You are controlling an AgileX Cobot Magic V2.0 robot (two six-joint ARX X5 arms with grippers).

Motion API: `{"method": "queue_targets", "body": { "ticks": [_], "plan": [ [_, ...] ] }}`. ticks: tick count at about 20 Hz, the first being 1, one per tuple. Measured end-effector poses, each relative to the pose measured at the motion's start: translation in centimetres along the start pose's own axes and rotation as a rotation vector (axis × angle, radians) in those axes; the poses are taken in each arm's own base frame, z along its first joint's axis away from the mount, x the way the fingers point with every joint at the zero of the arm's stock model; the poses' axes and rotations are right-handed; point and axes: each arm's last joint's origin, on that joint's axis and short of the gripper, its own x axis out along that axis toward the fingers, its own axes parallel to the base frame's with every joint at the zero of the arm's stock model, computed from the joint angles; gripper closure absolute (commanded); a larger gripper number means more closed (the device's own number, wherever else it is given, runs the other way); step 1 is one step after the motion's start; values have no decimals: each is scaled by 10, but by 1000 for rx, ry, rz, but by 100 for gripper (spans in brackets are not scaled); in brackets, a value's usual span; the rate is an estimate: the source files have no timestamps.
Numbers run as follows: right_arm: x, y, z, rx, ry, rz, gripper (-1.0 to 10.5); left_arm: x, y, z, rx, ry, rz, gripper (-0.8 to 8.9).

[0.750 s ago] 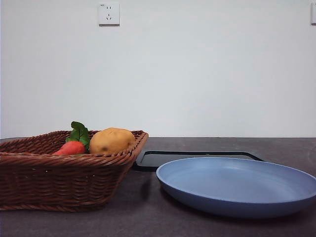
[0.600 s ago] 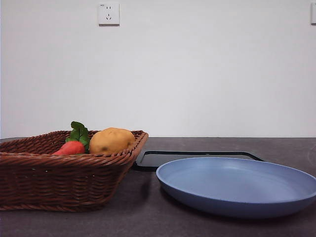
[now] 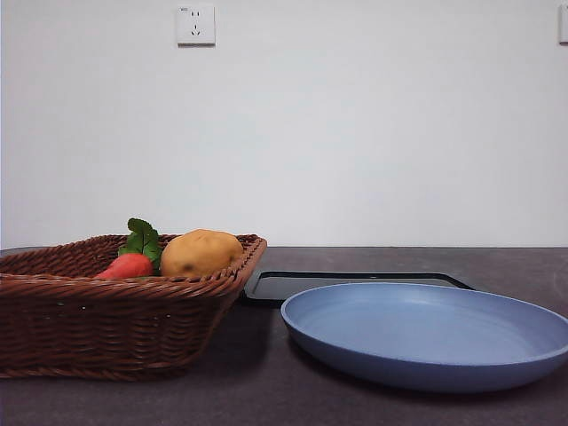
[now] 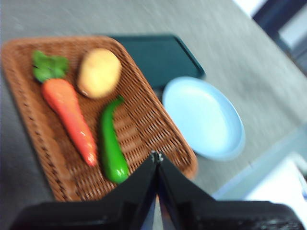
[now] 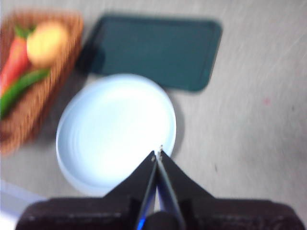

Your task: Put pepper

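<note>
The pepper [image 4: 111, 144] lies in the basket [image 4: 139, 124] beside the carrot [image 4: 68, 115], plain from above. In the front view the basket wall [image 3: 106, 328] hides it. Both wrist views are blurred; left gripper [image 4: 156, 158] and right gripper [image 5: 158, 152] show jaws together, holding nothing.

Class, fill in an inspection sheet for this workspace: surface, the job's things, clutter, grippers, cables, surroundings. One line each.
Surface: dark grey table, no spills seen.
Job's things: green pepper lies in the wicker basket, beside the carrot; hidden in the front view.
Clutter: potato in the basket too; blue plate and dark tray beside it, nothing on either.
Grippers: left gripper shut, above the basket's edge; right gripper shut, above the plate's rim; neither holds anything.
Cables: nothing seen.
Surroundings: white wall with a socket.
</note>
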Motion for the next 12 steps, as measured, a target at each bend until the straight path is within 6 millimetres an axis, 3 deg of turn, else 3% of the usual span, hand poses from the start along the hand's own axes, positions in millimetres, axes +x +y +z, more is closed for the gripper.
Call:
{"method": "queue_targets", "body": {
  "ticks": [5, 8, 12],
  "plan": [
    [0, 1, 0, -48, 46, 10, 878, -4, -6, -1, 48, 39, -16, 786],
    [0, 1, 0, -49, 46, 9, 654, -4, -5, -1, 47, 41, -16, 460],
    [4, 0, 2, -43, 69, 5, 596, -4, -7, 1, 65, 24, -55, 436]
  ]
}}
